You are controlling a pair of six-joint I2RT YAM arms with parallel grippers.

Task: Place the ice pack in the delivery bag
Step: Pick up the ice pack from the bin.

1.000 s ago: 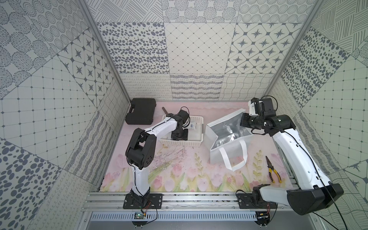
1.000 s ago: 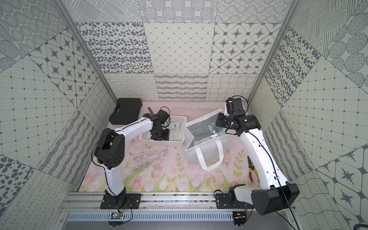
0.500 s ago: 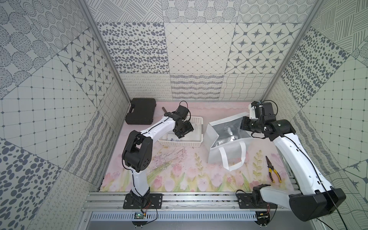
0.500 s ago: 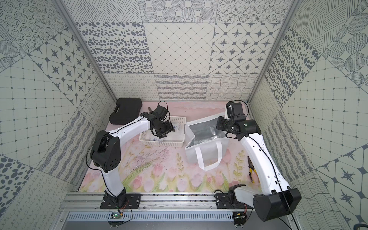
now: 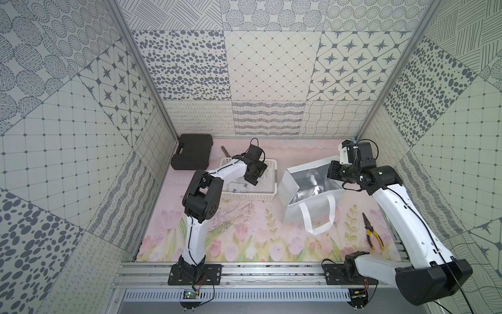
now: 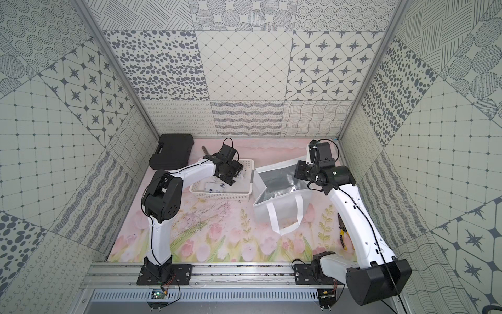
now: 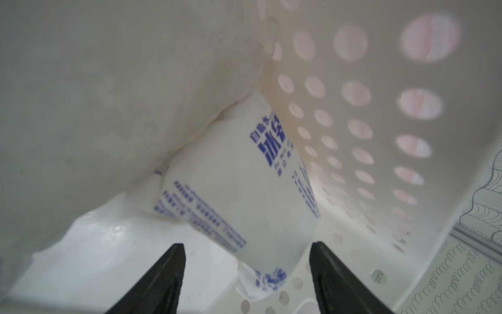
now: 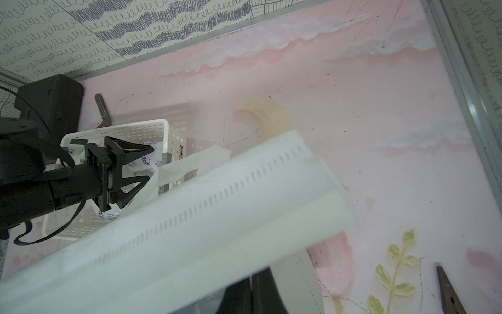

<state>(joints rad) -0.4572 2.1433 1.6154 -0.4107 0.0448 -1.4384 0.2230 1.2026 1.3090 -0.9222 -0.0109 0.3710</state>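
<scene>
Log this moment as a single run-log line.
left gripper: open, aimed at ice pack in basket | right gripper: shut on delivery bag rim | ice pack: not yet grasped

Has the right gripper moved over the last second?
Yes. The right gripper, shut on the delivery bag rim, has shifted slightly away from the back wall.

1. Left arm (image 5: 197, 242): white shell links, black joint housings; elbow housing dotted with small round holes.
2. Right arm (image 5: 394, 209): same white-and-black build; thin black cable along the shell.
3. Left gripper (image 8: 151, 162): black jaws, open triangular frames.
4. Base plates (image 5: 214, 274): black, flat, rectangular.
</scene>
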